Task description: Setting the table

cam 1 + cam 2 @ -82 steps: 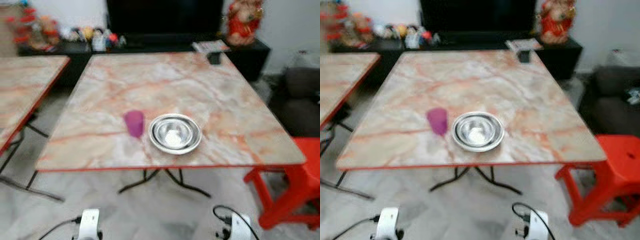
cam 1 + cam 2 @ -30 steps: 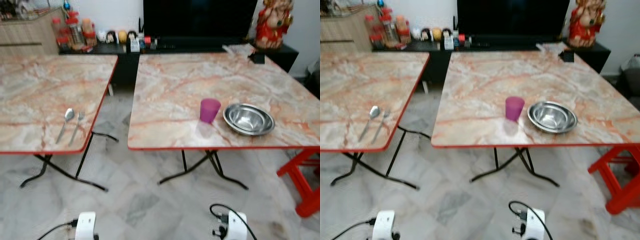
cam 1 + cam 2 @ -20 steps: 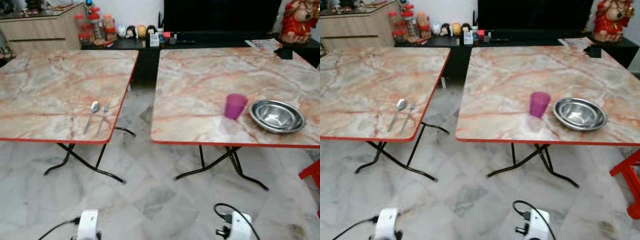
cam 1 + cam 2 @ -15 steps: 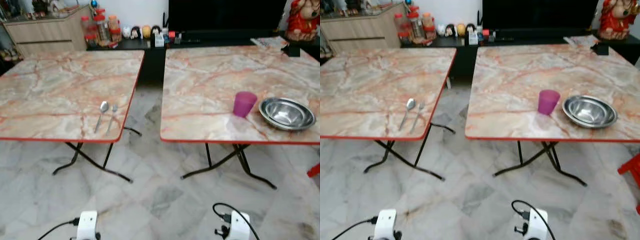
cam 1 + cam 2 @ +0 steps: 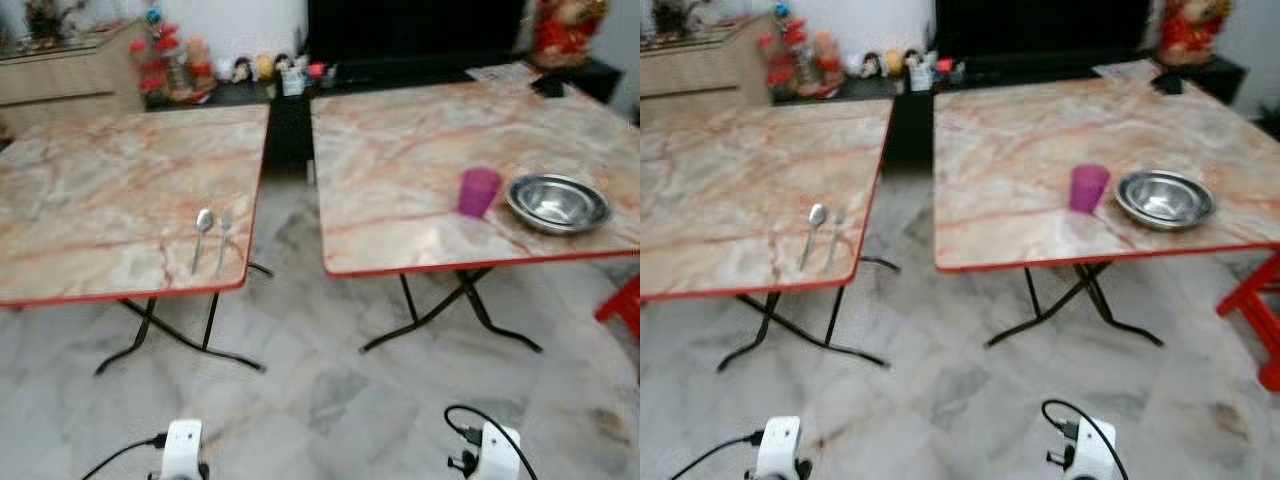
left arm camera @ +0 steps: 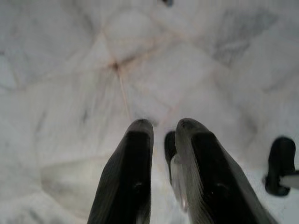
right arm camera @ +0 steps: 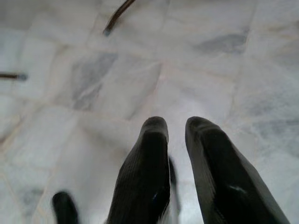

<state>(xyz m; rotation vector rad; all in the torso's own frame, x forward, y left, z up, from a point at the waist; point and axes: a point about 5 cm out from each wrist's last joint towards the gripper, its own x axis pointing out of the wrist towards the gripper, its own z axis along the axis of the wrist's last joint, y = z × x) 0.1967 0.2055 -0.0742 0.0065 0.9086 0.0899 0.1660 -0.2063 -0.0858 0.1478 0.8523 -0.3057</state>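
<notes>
Standing: well back from both tables, arms hanging idle
Left gripper (image 6: 159, 135): fingers nearly together, empty
Right gripper (image 7: 176, 130): fingers nearly together, empty
Spoon (image 5: 201, 237), fork (image 5: 222, 240): near left table (image 5: 90, 190) edge
Risk: a thin spoon may slide off that edge under a clumsy pinch
Cup (image 5: 478, 192), bowl (image 5: 557, 203): on right table (image 5: 420, 140), a knock could topple the cup

**Surfaces as I see them**

Ahead of my grippers, the tables (image 5: 130, 180) have glossy marble-look tops. The bowl (image 5: 557, 203) is shiny metal, the cup (image 5: 478, 192) matt purple plastic. Spoon (image 5: 201, 236) and fork (image 5: 222, 240) look metallic. Below, polished marble floor (image 5: 320, 400).

Blurred shelf clutter (image 5: 170, 65), red stool (image 5: 622, 300) cut off
</notes>
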